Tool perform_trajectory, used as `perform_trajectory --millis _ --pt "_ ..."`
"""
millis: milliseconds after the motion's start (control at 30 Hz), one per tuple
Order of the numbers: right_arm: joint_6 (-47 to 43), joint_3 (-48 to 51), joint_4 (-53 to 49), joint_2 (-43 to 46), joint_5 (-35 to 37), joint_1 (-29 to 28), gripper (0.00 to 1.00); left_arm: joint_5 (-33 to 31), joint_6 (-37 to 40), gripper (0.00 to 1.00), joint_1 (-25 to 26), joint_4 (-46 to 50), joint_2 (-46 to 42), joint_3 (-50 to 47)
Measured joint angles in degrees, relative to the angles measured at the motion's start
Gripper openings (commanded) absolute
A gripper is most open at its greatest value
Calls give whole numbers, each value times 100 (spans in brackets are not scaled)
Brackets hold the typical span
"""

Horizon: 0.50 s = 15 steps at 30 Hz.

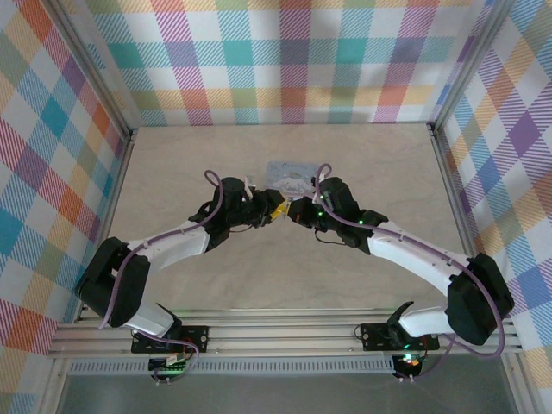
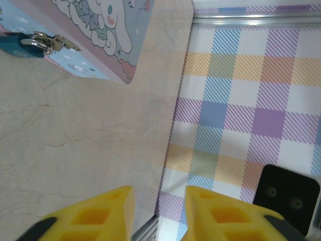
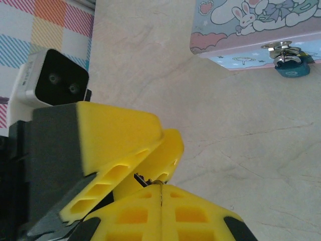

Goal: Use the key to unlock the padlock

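Right wrist view, we find right gripper (image 3: pixel 161 190) jaws closed, left gripper (image 2: pixel 159 201) jaws apart, padlock (image 3: pixel 292 69) at tin box (image 3: pixel 235 27) clasp

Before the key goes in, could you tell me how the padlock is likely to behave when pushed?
The padlock hangs from the hasp on the tin box, so it will probably swing or twist rather than stay put. It looks small and smooth, so likely light and slippery to steady.
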State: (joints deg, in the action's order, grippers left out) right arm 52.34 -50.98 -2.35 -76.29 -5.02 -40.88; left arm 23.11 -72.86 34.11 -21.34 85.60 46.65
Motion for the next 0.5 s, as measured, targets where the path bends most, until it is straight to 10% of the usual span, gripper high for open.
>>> perform_trajectory --millis 67,333,500 --pt "4 20 15 0 0 0 0 15 -4 0 0 -13 28 0" --pt "-186 153 -76 136 210 -7 35 -31 1139 0 -2 962 -92 321" --pt "-743 621 -297 1091 616 -7 39 -227 2675 0 -15 2518 -380 1322"
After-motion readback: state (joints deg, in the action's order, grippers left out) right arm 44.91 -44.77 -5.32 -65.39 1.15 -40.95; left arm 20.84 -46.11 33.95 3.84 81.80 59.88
